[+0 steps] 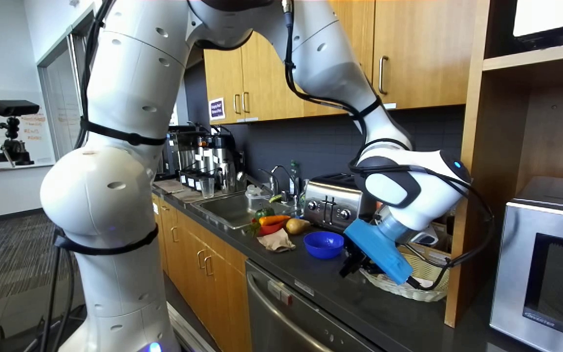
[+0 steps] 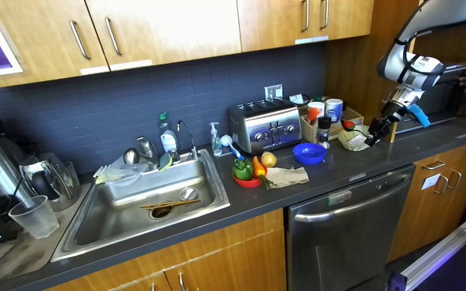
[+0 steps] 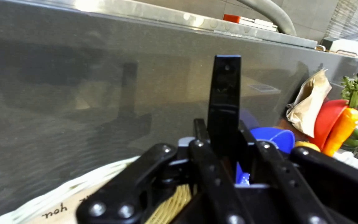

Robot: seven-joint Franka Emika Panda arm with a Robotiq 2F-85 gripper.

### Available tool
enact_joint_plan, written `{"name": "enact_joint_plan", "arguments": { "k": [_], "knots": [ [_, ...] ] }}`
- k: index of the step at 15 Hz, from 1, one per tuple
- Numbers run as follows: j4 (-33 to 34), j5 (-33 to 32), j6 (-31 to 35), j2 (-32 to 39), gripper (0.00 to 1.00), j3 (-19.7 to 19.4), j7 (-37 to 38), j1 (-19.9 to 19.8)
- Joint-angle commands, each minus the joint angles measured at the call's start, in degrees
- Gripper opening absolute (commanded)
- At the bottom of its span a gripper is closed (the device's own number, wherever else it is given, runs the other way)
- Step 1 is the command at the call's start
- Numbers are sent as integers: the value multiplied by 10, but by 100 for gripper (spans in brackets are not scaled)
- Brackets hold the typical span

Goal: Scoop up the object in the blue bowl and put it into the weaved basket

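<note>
Jaws are drawn in tight on the flat handle (image 3: 224, 96) of a black spoon (image 2: 354, 130); in the wrist view its end pokes out past the grip. The gripper (image 2: 374, 134) hangs above the counter (image 2: 338, 166), at the near side of the weaved basket (image 2: 348, 146). The object (image 2: 349, 125) (small red lump, too small for detail) sits in the spoon's scoop end, in line with the basket's far left rim in an exterior view. Can't tell whether it's directly over the basket. A card (image 3: 68, 214) with dark lettering lies in the basket. Blue bowl (image 2: 309, 154) stands upright to the left of the basket, near side of the toaster (image 2: 272, 131), in both exterior views. Further left: red bowl (image 2: 250, 184) with a green pepper (image 2: 242, 169) and an orange carrot (image 2: 258, 165), brown paper (image 2: 287, 177) just right of it. Tray (image 2: 308, 130) with containers (image 2: 333, 111) stands at the far side, grinder (image 2: 323, 133) on its near side.
</note>
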Motion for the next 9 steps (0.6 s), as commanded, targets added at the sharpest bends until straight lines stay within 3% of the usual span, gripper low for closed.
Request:
{"name": "enact_joint_plan", "arguments": {
  "k": [1,9],
  "knots": [
    [19,43,-53,6,6,-1,-59,-16],
    [51,91,-144,40,6,-26,-118,-26]
  ]
}}
